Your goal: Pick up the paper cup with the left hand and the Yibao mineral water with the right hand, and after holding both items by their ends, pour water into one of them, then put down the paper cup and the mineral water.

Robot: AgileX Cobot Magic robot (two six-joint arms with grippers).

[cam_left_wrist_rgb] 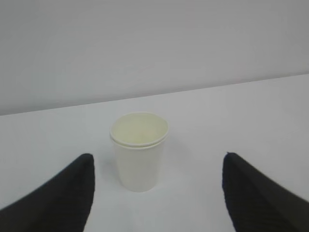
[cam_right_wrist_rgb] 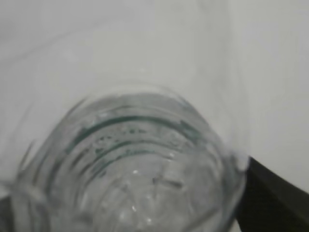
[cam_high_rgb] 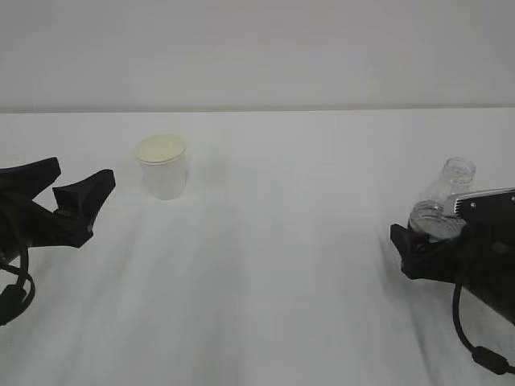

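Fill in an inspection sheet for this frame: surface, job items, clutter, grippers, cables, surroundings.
Surface: plain white table, bare apart from the job's things.
Job's things: small white paper cup upright, untouched; clear ribbed plastic bottle, uncapped, between the right gripper's fingers.
Clutter: nothing seen.
Grippers: black left gripper open, short of the cup; black right gripper open wide around the bottle, grip not confirmed.
Cables: black cable loops under the right arm.
Surroundings: plain pale wall.

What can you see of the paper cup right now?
The paper cup is small and white, with a rolled rim and a pale cream inside that looks empty. It stands upright on the white table, left of centre. Nothing touches it: the left gripper is open, its jaws on either side and short of it.
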